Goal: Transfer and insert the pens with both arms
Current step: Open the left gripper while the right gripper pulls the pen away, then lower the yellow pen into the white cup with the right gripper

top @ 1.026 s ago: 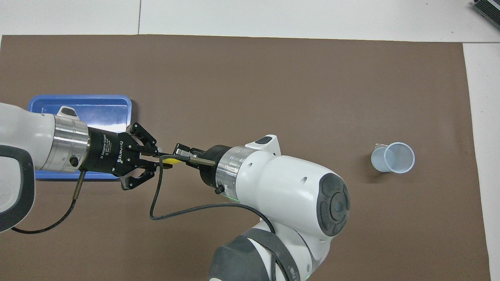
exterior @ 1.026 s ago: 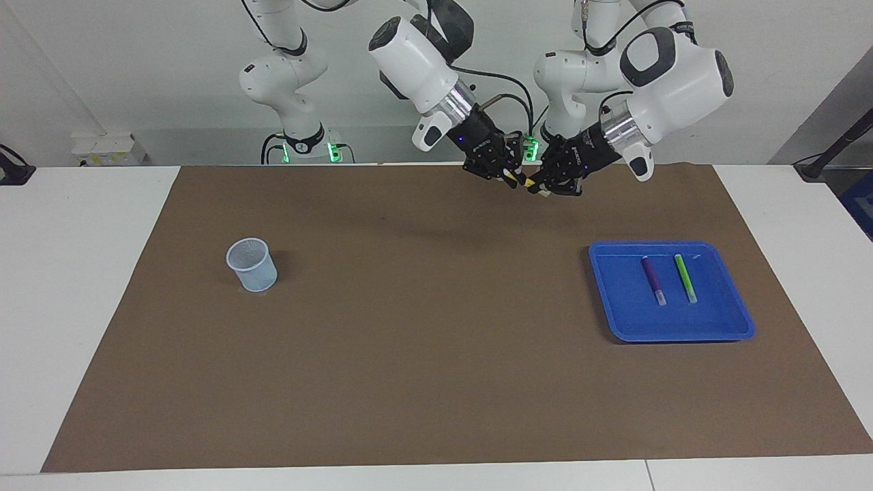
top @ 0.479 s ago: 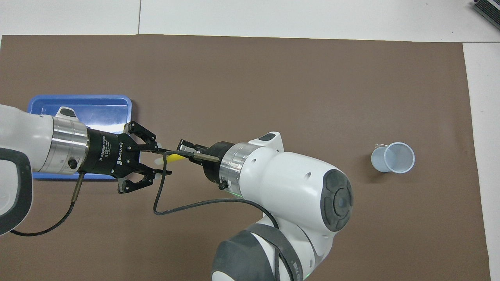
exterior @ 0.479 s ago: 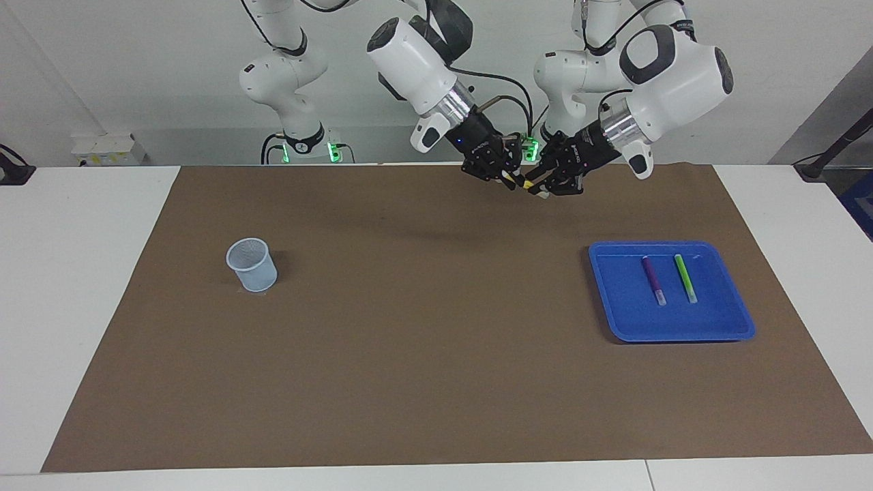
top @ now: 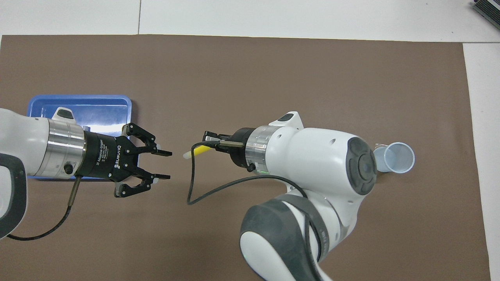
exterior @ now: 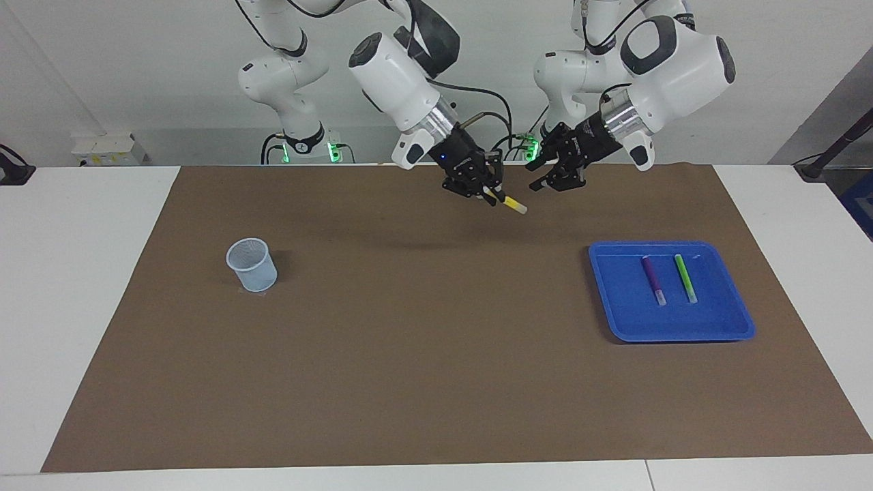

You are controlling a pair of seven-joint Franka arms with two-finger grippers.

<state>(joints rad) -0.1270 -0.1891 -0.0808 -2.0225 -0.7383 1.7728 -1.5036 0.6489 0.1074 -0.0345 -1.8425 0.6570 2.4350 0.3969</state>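
Observation:
My right gripper (exterior: pixel 492 194) (top: pixel 209 141) is shut on the yellow pen (exterior: pixel 510 202) (top: pixel 197 150). It holds the pen up over the brown mat, with the pale end pointing toward the left gripper. My left gripper (exterior: pixel 535 176) (top: pixel 163 165) hangs open and holds nothing, a short gap away from that pale end. The purple pen (exterior: pixel 653 279) and the green pen (exterior: pixel 685 277) lie side by side in the blue tray (exterior: pixel 672 334) (top: pixel 101 104). In the overhead view the left arm hides both of them.
A pale mesh cup (exterior: pixel 252 264) (top: pixel 397 157) stands upright on the brown mat (exterior: pixel 423 354) toward the right arm's end. The blue tray lies toward the left arm's end. The bases of my two white arms (exterior: pixel 300 129), with green lights, stand at the robots' edge.
My left gripper has opened and let go of the yellow pen. My right gripper has carried the pen a little way toward the cup's end.

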